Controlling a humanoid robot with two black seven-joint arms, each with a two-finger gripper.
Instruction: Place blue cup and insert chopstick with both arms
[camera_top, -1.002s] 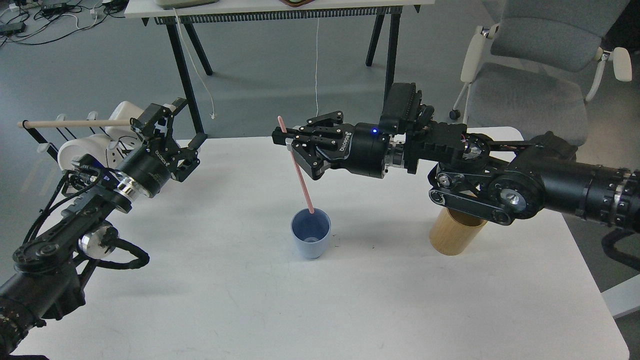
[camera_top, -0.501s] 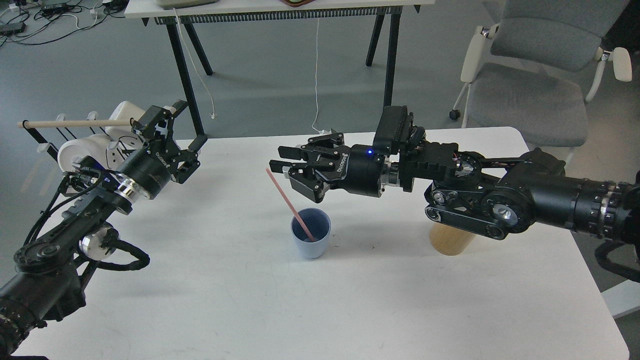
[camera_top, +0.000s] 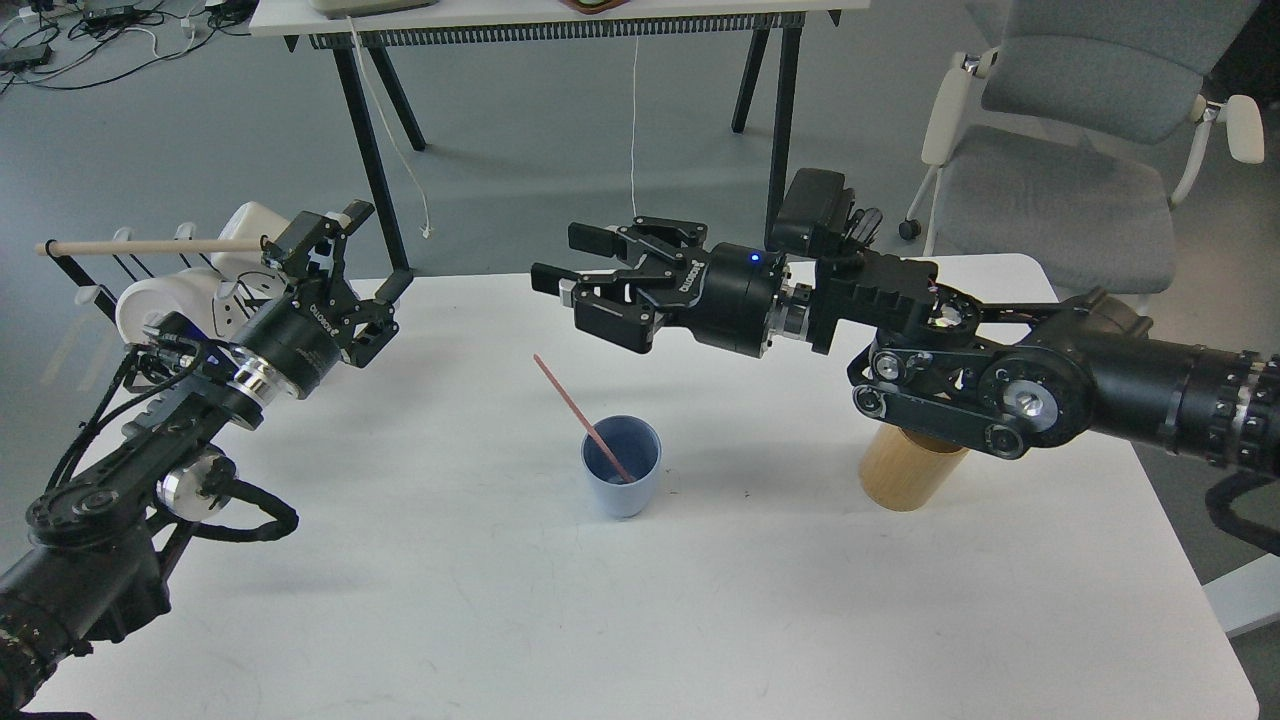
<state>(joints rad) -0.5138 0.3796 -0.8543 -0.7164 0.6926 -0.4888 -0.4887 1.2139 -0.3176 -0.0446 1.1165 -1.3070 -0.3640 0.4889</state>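
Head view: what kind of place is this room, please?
Probably an office-like robotics lab. Behind the white table there is a grey office chair on castors, a second desk with hanging cords, and cables on a grey floor.

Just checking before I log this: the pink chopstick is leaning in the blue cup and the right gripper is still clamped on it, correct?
Not quite. The head view shows the chopstick leaning in the blue cup, but the right gripper is open and above it, not touching it.
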